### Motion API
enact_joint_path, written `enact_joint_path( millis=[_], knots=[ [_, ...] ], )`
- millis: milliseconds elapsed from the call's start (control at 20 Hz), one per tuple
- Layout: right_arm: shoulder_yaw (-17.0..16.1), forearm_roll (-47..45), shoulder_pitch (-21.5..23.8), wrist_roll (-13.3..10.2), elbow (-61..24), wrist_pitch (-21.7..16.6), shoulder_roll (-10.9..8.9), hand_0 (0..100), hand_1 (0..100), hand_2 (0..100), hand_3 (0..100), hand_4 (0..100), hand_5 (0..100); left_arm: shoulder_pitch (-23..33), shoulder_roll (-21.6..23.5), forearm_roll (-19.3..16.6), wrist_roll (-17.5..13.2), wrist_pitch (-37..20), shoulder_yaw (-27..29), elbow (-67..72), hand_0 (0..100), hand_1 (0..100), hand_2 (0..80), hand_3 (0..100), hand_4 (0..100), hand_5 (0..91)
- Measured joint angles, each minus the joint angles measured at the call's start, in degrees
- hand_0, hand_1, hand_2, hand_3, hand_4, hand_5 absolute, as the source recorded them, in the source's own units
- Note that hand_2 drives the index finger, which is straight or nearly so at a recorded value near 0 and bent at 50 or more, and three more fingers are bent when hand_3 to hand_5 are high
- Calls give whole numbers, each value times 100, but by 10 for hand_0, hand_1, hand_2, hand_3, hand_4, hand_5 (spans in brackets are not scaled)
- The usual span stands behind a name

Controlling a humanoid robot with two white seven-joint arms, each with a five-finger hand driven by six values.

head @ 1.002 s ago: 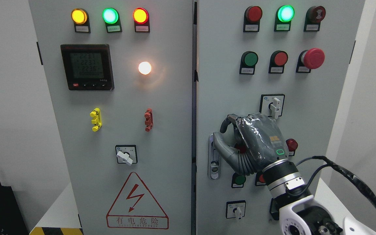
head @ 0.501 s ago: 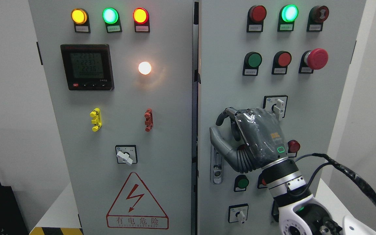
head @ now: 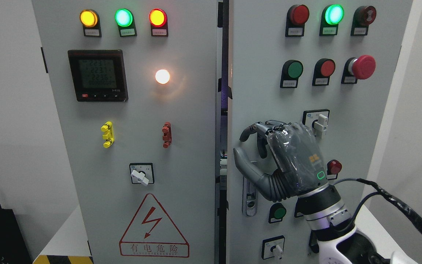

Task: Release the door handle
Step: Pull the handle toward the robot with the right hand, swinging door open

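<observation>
Grey cabinet's door handle [head: 249, 194] sits just below right hand [head: 269, 154].

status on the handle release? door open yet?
Done: the grey right cabinet door stands ajar, a dark gap beside the left door. In hand: the right hand is at the silver door handle, fingers curled, thumb apart from it. Left: pull the hand clear.

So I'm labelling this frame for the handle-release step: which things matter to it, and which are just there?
In the job:
right hand, fingers curled
door handle
right door, ajar

Just there:
left door
meter display
emergency stop button
warning triangle
</observation>
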Motion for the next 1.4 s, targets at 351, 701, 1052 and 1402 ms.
enact_joint_path(
  millis=[351, 701, 1052, 1402],
  knots=[
    [-599, 252, 310, -27, -85, -444, 157, 546, 245, 478, 902, 785, 855, 0, 0, -1, 0, 0, -1, 0, 120, 389, 0, 0, 0, 0],
    [-1250, 482, 698, -47, -215, -1110, 385, 538, 248, 491, 915, 795, 869, 0, 0, 0, 0, 0, -1, 0, 120, 389, 0, 0, 0, 0],
    [-1940, 635, 1077, -204, -368, -1902, 601, 534, 250, 524, 915, 802, 884, 0, 0, -1, 0, 0, -2, 0, 120, 389, 0, 0, 0, 0],
    [-2808, 679, 1516, -228, -451, -2718, 816, 531, 253, 542, 928, 814, 895, 0, 0, 0, 0, 0, 0, 0, 120, 389, 0, 0, 0, 0]
  ],
)
